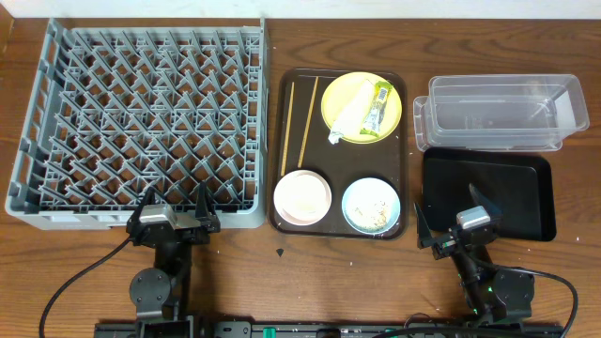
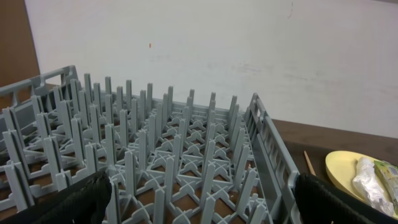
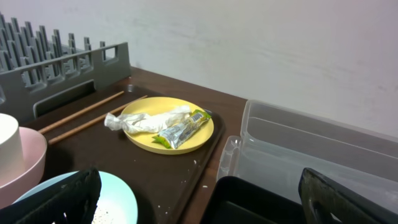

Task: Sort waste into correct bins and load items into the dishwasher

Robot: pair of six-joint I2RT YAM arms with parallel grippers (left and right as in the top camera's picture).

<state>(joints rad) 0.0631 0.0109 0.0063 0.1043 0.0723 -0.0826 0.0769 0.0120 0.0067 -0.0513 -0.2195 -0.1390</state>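
L gripper (image 1: pixel 174 205) & R gripper (image 1: pixel 452 216) gape wide, empty, sorting unstarted; next prob. pinch yellow-green printed snack wrapper (image 1: pixel 378 103) off round yellow plate (image 1: pixel 338 99).

Wooden table (image 1: pixel 19 272) under me, brown, grain showing. Grey dish rack (image 1: pixel 141 113) fills my left half, reaching far left corner. Brown tray (image 1: pixel 347 160) at middle, just beside rack's right side, long side running far to near. Clear tub (image 1: pixel 498 89) toward far right corner. Black tray (image 1: pixel 507 183) on right side, directly nearer me than tub; touching or not, I cannot tell. Small dark speck (image 1: pixel 282 252) on bare wood between brown tray and near edge. My cables (image 1: pixel 75 282) trail along near edge.
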